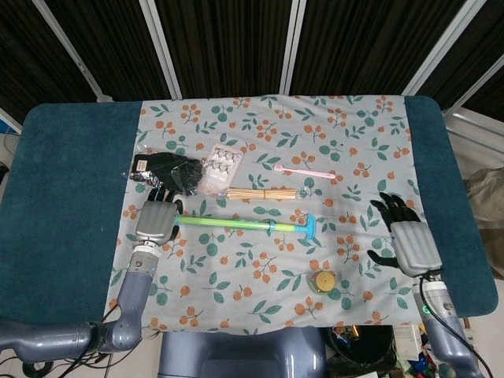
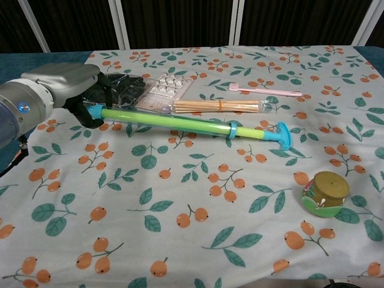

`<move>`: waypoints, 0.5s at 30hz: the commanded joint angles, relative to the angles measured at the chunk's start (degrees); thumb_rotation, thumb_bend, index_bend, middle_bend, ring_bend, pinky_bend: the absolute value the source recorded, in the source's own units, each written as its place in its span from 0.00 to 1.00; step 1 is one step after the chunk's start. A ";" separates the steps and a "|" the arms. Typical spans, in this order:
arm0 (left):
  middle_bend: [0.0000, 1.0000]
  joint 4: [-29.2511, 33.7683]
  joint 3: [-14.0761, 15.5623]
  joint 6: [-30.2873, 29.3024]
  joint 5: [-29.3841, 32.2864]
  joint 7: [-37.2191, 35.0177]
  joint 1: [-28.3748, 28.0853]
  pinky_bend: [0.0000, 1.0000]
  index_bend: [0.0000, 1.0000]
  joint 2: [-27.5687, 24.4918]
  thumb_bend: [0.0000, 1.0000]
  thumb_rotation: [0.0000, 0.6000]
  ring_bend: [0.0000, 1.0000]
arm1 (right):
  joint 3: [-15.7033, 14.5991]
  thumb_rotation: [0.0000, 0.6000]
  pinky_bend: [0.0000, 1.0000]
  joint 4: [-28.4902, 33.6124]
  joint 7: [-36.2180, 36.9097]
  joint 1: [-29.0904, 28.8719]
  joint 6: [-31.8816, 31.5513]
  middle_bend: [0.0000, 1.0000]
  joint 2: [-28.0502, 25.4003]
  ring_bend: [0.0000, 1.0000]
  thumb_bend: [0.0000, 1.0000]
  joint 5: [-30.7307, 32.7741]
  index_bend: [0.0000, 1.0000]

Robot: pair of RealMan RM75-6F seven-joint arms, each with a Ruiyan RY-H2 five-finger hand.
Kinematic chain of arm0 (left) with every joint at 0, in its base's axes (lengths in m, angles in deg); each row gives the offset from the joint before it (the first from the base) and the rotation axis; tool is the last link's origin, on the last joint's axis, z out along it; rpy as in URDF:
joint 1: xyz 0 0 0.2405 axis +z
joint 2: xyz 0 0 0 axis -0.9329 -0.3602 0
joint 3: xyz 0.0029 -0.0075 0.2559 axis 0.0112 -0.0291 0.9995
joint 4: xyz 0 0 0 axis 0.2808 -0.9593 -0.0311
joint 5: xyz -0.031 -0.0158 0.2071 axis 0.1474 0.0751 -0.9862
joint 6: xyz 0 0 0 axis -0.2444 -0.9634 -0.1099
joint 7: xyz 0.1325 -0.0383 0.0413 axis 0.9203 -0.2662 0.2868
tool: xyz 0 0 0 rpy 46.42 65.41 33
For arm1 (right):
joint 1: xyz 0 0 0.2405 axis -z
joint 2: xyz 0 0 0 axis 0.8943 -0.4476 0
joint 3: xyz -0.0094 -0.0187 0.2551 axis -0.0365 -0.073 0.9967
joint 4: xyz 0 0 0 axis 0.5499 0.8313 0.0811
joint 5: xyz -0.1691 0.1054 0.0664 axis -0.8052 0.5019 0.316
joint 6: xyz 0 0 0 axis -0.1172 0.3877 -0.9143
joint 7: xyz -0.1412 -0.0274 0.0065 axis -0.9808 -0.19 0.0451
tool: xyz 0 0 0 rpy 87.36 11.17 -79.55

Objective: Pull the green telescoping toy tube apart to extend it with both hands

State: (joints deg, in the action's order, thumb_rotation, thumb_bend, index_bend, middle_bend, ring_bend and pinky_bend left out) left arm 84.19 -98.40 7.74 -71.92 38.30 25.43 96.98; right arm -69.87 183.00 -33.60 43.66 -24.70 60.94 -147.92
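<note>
The green telescoping tube (image 1: 236, 224) (image 2: 168, 122) lies across the middle of the floral cloth. It has blue collars and a blue T-handle (image 1: 310, 227) (image 2: 282, 135) at its right end. My left hand (image 1: 156, 220) (image 2: 60, 90) grips the tube's left end, and the tube seems to hang just above the cloth. My right hand (image 1: 408, 239) shows only in the head view. It hovers over the cloth's right side with its fingers spread and nothing in it, well to the right of the T-handle.
Behind the tube lie a bundle of wooden sticks (image 1: 264, 194) (image 2: 219, 106), a pink spoon (image 1: 303, 172), a blister pack (image 1: 220, 164) and a black bag (image 1: 169, 169). A small round jar with a gold lid (image 1: 323, 281) (image 2: 324, 193) stands near the front edge.
</note>
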 commanded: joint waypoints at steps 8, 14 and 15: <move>0.18 1.04 -0.16 0.74 1.22 -0.28 -0.29 0.13 0.52 -1.40 0.36 1.00 0.02 | 5.46 1.00 0.19 -2.05 -12.63 -12.60 4.90 0.07 11.47 0.04 0.12 18.86 0.26; 0.18 1.26 -0.16 0.96 1.31 -0.27 -0.88 0.13 0.52 -1.32 0.36 1.00 0.02 | 6.62 1.00 0.19 -5.32 -15.22 -17.09 4.71 0.08 16.47 0.04 0.15 26.56 0.32; 0.18 1.25 -0.14 0.98 1.22 -0.31 -0.97 0.13 0.52 -1.31 0.36 1.00 0.02 | 6.74 1.00 0.19 -6.00 -15.29 -17.72 4.78 0.08 17.30 0.04 0.15 27.81 0.33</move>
State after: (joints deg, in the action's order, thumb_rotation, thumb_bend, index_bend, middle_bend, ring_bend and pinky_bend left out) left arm 85.44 -98.54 8.71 -70.68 38.00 24.47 95.66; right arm -63.89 178.68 -47.90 27.79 -20.06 76.18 -122.57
